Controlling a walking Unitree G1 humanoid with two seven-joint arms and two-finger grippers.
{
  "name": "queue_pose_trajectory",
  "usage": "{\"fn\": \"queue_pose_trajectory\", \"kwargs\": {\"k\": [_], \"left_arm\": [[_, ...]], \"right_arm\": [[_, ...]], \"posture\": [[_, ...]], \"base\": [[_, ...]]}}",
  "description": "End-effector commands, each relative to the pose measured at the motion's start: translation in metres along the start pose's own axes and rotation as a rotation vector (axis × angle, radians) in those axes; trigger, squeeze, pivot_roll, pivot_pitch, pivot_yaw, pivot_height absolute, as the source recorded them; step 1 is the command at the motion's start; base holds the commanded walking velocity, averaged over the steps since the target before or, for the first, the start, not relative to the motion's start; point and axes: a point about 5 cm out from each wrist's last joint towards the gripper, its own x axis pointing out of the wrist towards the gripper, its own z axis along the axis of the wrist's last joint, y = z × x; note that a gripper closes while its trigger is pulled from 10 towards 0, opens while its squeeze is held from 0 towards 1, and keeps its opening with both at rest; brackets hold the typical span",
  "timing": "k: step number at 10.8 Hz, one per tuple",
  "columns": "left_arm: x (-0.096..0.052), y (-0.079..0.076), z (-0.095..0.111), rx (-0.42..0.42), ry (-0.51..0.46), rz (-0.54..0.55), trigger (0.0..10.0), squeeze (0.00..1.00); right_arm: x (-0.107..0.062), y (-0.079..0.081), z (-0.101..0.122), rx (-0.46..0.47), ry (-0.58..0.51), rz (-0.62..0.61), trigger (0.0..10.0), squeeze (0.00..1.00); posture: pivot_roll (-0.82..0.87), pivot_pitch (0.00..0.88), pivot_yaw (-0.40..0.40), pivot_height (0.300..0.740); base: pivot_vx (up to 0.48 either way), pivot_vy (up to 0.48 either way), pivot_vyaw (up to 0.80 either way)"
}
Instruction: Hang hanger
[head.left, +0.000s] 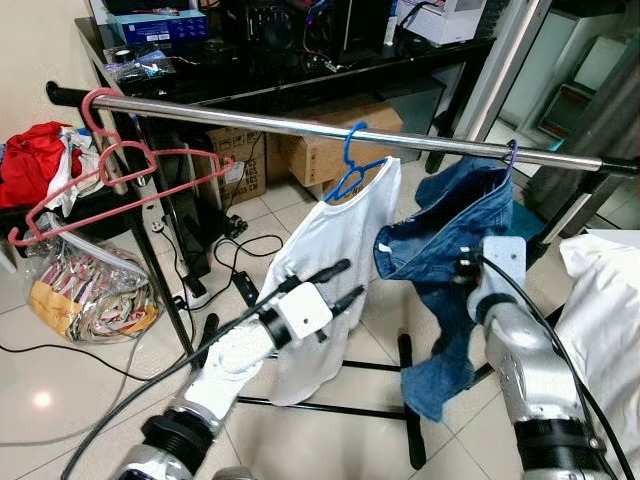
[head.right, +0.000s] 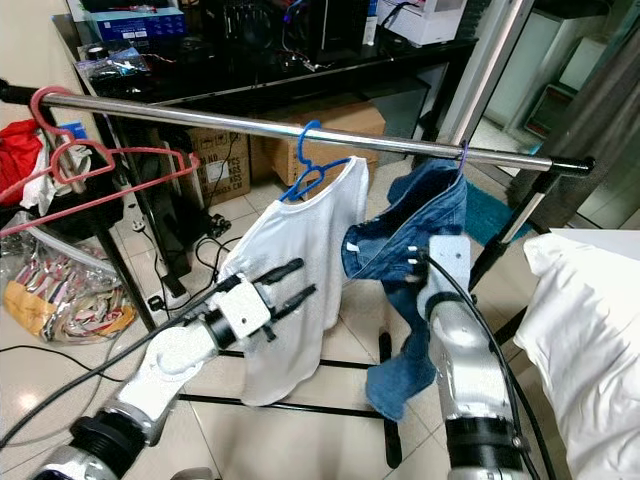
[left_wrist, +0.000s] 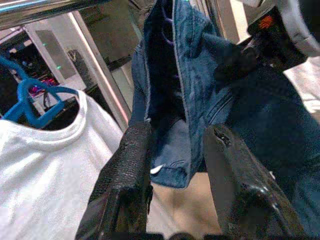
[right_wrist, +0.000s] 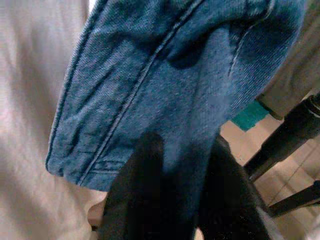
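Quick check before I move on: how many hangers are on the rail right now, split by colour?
Pink hanger, bare: 1
Blue hanger carrying the white T-shirt: 1
Purple hanger hook above the jeans: 1
Total on the rail: 3

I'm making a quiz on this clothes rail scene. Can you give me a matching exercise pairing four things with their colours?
Things:
1. hanger holding the white T-shirt
2. empty hanger at the rail's left end
3. garment against the right tool
4. bundle of cloth left of the rail

Colours:
A. red
B. blue denim
C. pink
D. bright blue

Pairs: 1-D, 2-C, 3-B, 4-A
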Motion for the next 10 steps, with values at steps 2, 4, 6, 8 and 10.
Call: {"fn": "queue_pose_trajectory", "kwargs": {"k": [2, 4, 6, 8, 10], "left_arm": [[-0.001, 0.001, 0.0, -0.018, -0.001, 0.02, 10.0, 0.0], [-0.002, 0.001, -0.001, -0.018, -0.001, 0.021, 10.0, 0.0], [-0.003, 0.002, -0.001, -0.012, 0.0, 0.025, 10.0, 0.0], [-0.002, 0.002, -0.001, -0.055, -0.006, 0.038, 10.0, 0.0], [-0.001, 0.001, -0.002, -0.072, -0.006, 0.041, 10.0, 0.0]], "right_arm": [[0.004, 0.002, 0.007, 0.023, -0.021, 0.01, 0.0, 0.0], [0.007, 0.003, 0.01, 0.038, -0.035, 0.003, 0.0, 0.0], [0.006, -0.001, 0.02, 0.044, -0.09, -0.023, 0.0, 0.0], [-0.003, -0.012, 0.041, 0.135, -0.27, -0.054, 0.0, 0.0], [-0.016, -0.01, 0.055, 0.226, -0.407, 0.012, 0.0, 0.0]], "posture": [[0.16, 0.002, -0.092, 0.74], [0.17, 0.0, -0.094, 0.74], [0.17, 0.0, -0.092, 0.74], [0.17, 0.0, -0.091, 0.74], [0.15, 0.0, -0.087, 0.74]], "base": [[0.0, 0.0, 0.0], [0.0, 0.0, 0.0], [0.0, 0.0, 0.0], [0.0, 0.0, 0.0], [0.0, 0.0, 0.0]]}}
